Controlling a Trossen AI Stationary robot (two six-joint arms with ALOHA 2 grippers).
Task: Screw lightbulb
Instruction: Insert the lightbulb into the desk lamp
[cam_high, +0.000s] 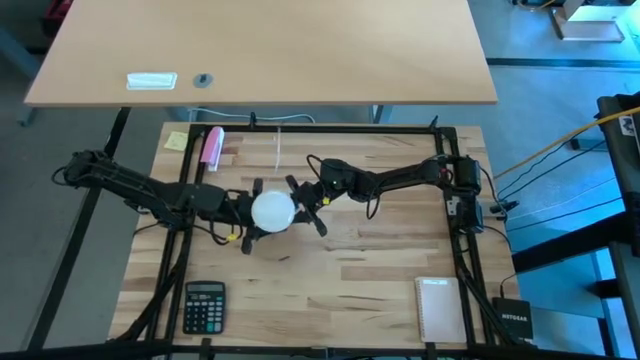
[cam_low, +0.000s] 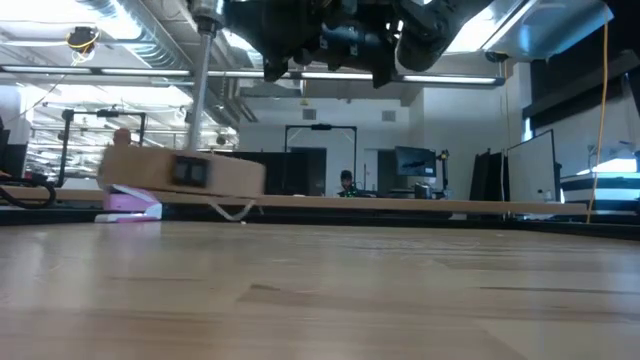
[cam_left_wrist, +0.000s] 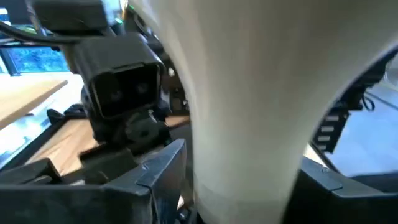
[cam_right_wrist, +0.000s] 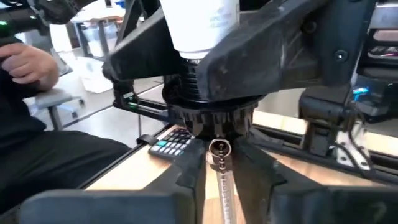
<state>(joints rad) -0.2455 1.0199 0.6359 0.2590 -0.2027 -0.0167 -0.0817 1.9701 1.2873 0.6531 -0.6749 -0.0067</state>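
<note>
The white lightbulb (cam_high: 272, 210) stands upright above the table's middle, globe up. Its neck (cam_right_wrist: 200, 25) goes down into a black socket (cam_right_wrist: 211, 102), from which a ball chain (cam_right_wrist: 221, 163) hangs. My left gripper (cam_high: 252, 213) comes from the left and is opening around the bulb, which fills the left wrist view (cam_left_wrist: 249, 93). My right gripper (cam_high: 303, 200) comes from the right and is shut on the socket below the bulb. In the low view both arms (cam_low: 340, 40) are high above the tabletop. A wooden base shows below the lamp's metal rod. My left gripper has the bulb's tapering neck (cam_left_wrist: 242, 180) between its two part-open fingers (cam_left_wrist: 155, 177), one on each side. The fingers come level from the table's left. The bulb stands upright, lifted clear of the table. My right gripper (cam_right_wrist: 219, 146) holds the black socket by its lower part (cam_right_wrist: 214, 127), pinched between the two fingers (cam_right_wrist: 186, 177). The fingers come about level from the table's right. The chain hangs in the narrow gap between them. The socket is held clear of the table.
A calculator (cam_high: 204, 305) lies near the front left and a notebook (cam_high: 440, 308) at the front right. A pink stapler (cam_high: 212, 146) and a yellow note (cam_high: 177, 140) are at the far left. A person's hand (cam_right_wrist: 25, 62) shows beyond the table.
</note>
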